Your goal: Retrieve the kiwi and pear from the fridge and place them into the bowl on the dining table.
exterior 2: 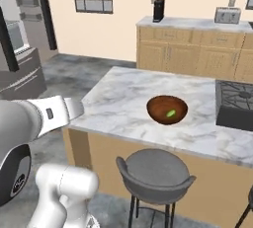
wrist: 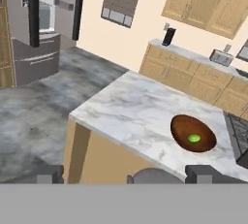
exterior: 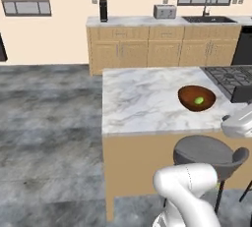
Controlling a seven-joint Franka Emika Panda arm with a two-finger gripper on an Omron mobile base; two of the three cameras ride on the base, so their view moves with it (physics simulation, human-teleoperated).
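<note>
Ahead of the pincer: the bowl sits on the dining table, near the cooktop end, one small green fruit in it.
Pincer: gripper spread wide, nothing between the tips.
Why empty: judged between trips; one fruit looks delivered, the other not yet in the bowl.
Far up-left of the pincer: fridge with a door ajar, likely left open for the return.
Below the pincer: grey stool at the table edge.
</note>
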